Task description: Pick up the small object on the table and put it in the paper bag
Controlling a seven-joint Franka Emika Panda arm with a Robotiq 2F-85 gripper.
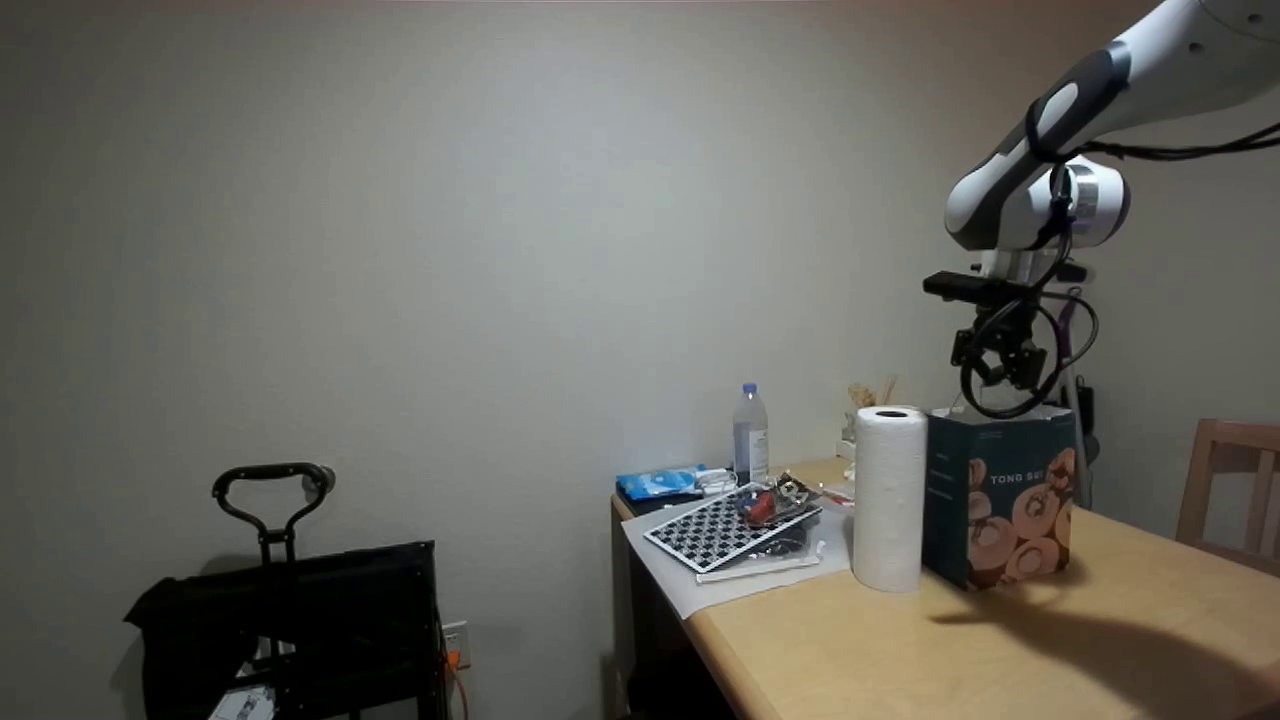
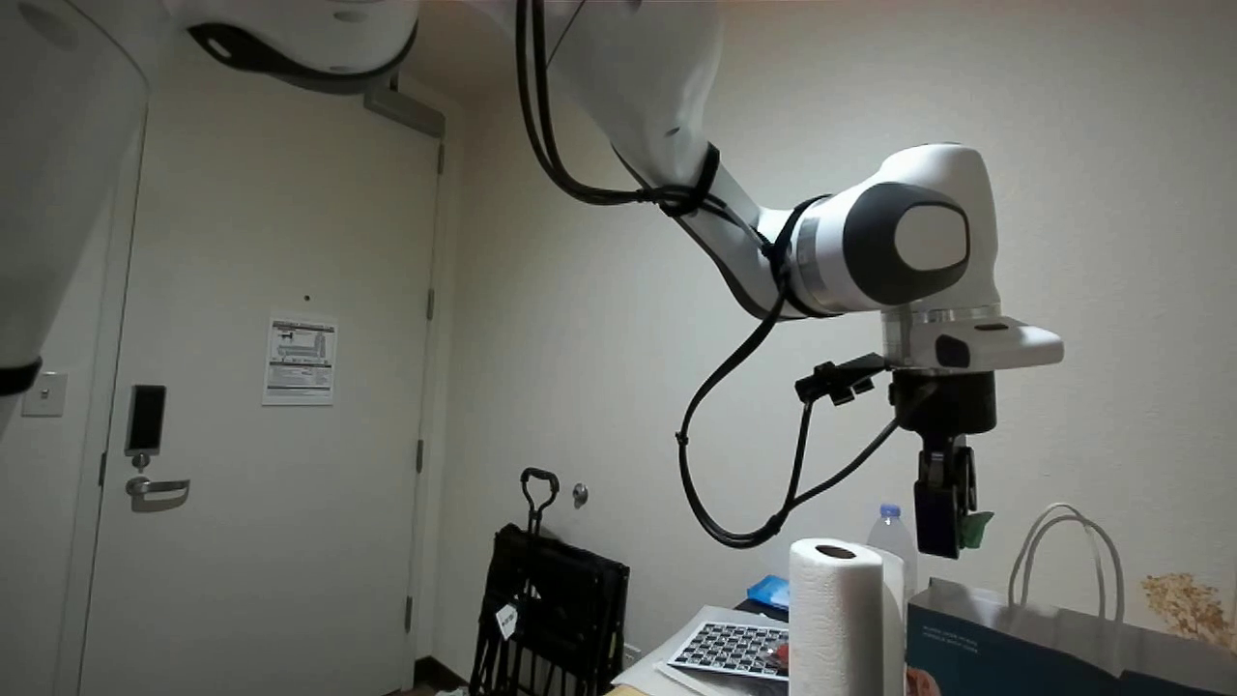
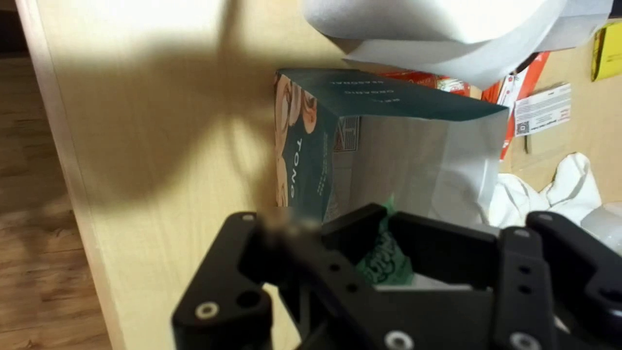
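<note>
While aloft, angular packet (image 3: 387,265) over paper bag (image 1: 1005,503).

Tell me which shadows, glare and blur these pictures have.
In an exterior view, a dark shadow crosses the pale wooden table; in the wrist view, glare bleaches it near the top, a soft shadow lies beside the teal paper bag, and the black pincer is partly blurred.

From here the gripper (image 3: 387,222) hides part of the green packet (image 3: 388,268) (I can't read what it says).
</note>
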